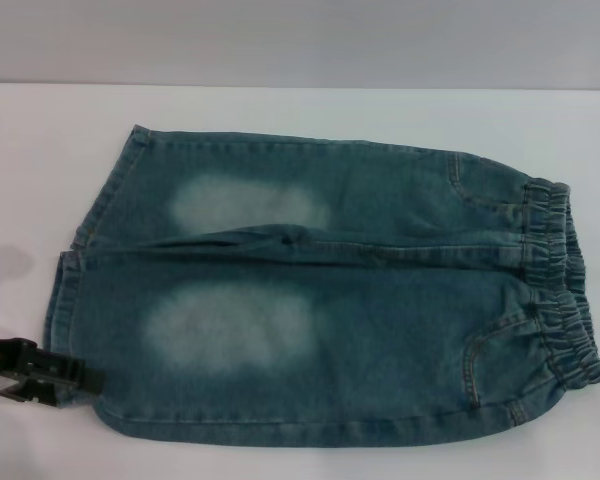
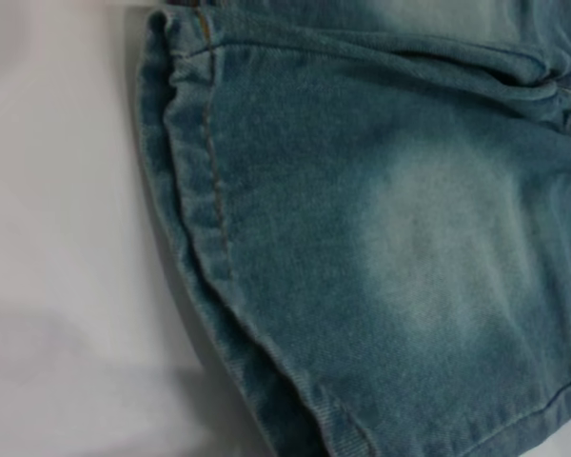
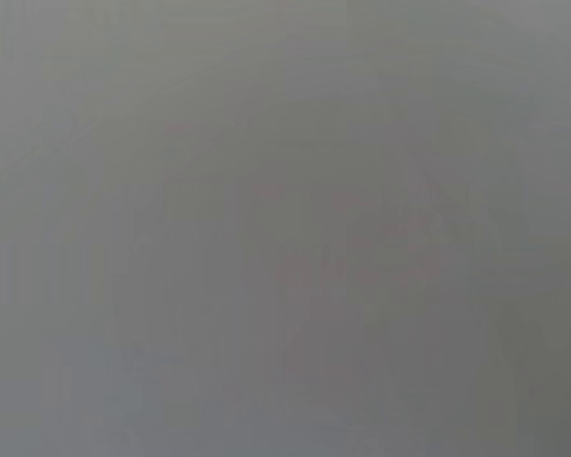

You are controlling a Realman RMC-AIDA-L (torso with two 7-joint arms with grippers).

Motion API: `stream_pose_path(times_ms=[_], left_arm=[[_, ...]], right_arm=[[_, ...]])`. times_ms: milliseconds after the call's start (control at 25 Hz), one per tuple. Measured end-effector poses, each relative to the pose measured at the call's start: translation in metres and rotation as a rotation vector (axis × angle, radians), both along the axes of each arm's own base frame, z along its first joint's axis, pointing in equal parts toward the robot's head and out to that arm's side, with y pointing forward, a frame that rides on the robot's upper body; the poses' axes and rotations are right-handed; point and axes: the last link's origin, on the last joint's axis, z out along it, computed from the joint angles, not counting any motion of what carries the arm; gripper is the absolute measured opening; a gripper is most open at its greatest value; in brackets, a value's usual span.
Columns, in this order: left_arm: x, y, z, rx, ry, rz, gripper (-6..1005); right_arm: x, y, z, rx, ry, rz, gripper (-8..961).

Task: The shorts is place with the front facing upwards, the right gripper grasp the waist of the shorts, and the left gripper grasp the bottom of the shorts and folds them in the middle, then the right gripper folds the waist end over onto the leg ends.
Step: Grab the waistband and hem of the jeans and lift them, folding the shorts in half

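We see the shorts (image 1: 310, 290) spread flat on the white bench (image 1: 40, 150), waistband rightward. Our left tool (image 1: 75, 380) touches the near leg's hem (image 1: 65, 310); its opening we cannot tell.

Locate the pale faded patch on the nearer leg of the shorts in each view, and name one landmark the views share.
Head view: the nearer faded patch lies on the lower leg of the shorts, toward the robot's left.
Left wrist view: the faded patch fills the middle right.
Right wrist view: not in it; only blank grey.
Shared landmark: the stitched leg hem, near the left end effector.
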Motion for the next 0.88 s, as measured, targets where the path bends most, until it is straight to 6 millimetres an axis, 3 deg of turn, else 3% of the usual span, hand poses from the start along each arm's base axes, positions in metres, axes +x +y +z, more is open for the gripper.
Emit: stream_pose_path(times_ms=[320, 880], left_arm=[[-0.0009, 0.0009, 0.0019, 0.002, 0.01, 0.007, 792], [0.0023, 0.0029, 0.0038, -0.014, 0.024, -0.017, 218]], right_arm=[[-0.003, 0.0043, -0.0017, -0.016, -0.005, 0.014, 756], [-0.0027, 0.0088, -0.0039, -0.031, 0.004, 0.005, 756]])
